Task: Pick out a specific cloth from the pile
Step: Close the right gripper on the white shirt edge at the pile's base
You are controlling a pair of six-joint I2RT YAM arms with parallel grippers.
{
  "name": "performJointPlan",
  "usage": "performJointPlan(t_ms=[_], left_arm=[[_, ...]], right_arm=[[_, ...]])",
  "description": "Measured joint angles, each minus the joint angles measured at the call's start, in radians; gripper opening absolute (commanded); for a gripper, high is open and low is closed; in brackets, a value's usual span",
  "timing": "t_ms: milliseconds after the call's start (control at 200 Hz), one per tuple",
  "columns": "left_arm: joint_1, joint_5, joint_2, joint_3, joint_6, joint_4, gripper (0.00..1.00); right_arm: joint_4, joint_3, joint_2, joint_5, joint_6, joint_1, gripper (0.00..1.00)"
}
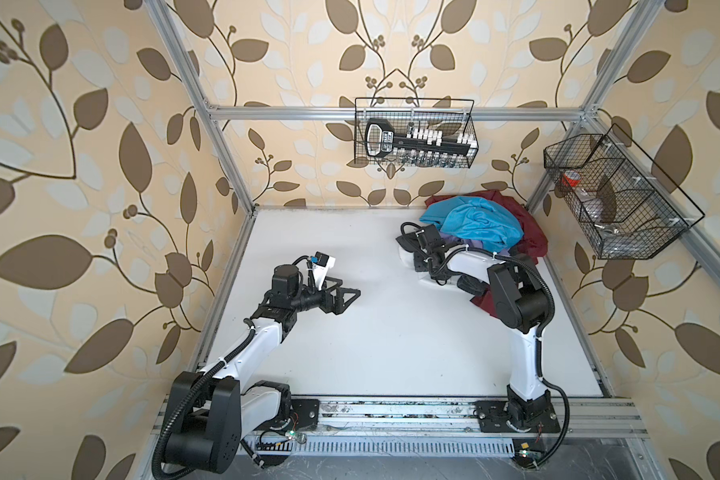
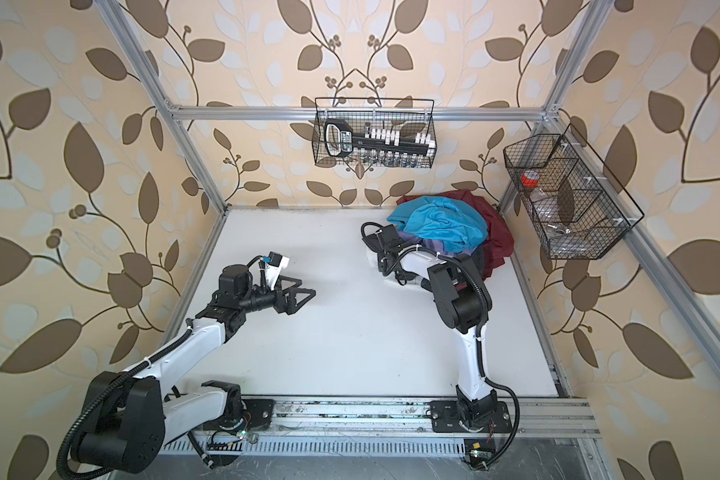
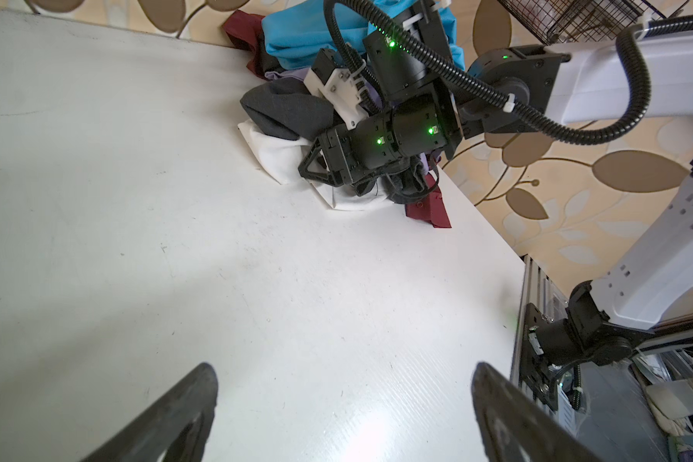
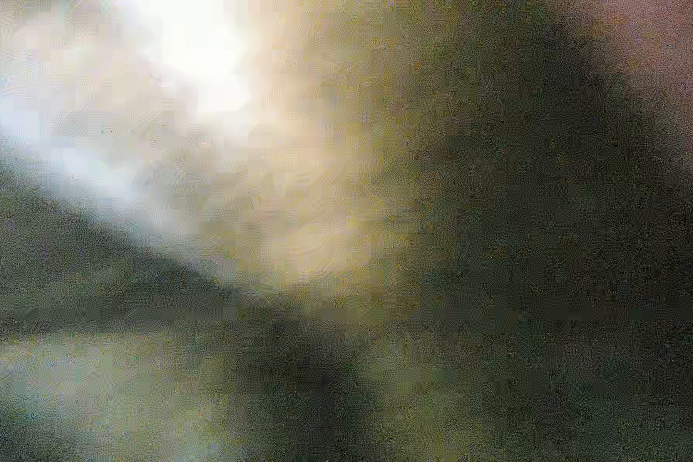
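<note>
**A:** Top views. Where is the pile?

**B:** In both top views the pile (image 1: 481, 226) sits in the far right corner of the table (image 1: 350, 353). A turquoise garment (image 2: 441, 226) lies on top. A maroon garment (image 1: 531, 232) lies under it, toward the table's right edge.

**A:** Where is the white cloth?

**B:** At the pile's left edge, in the bottom layer. In a top view a corner of the white cloth (image 1: 406, 259) shows just beside the right gripper (image 1: 422, 268), which is lowered into that edge.

**A:** And the left arm?

**B:** The left gripper (image 2: 304, 297) hovers over bare table at centre left, well apart from the pile.

**A:** Left wrist view. What is the finger state?

**B:** The left gripper's two fingers (image 3: 185, 412) stand spread wide, with only table between them. Across the table, the right gripper (image 3: 317, 176) touches the white cloth (image 3: 281, 156). The cloth lies on the table beneath a dark grey garment (image 3: 289, 108). One right finger rests on the white fabric and the other is hidden. Whether the fingers have closed on the cloth cannot be told.

**A:** Right wrist view?

**B:** Blurred throughout, showing only a pale patch and dark shapes. No finger state can be read from it.
</note>
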State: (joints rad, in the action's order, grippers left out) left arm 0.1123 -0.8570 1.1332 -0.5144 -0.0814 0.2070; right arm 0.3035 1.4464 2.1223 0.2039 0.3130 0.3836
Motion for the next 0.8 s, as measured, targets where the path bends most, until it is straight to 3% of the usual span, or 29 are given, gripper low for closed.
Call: performJointPlan(t_ms=[180,470,800], left_arm=[[0.0,0.0,0.0,0.0,0.0,0.0,0.99],[0.0,0.0,0.0,0.0,0.0,0.0,0.99],[0.0,0.0,-0.005,0.0,0.0,0.0,0.99]], right_arm=[[-0.016,-0.028,-0.018,-0.027,-0.003,-0.026,0.0],[0.013,-0.071,-0.077,-0.04,-0.016,-0.03,0.0],[0.105,-0.09,-0.364,0.05,-0.072,-0.015,0.0]])
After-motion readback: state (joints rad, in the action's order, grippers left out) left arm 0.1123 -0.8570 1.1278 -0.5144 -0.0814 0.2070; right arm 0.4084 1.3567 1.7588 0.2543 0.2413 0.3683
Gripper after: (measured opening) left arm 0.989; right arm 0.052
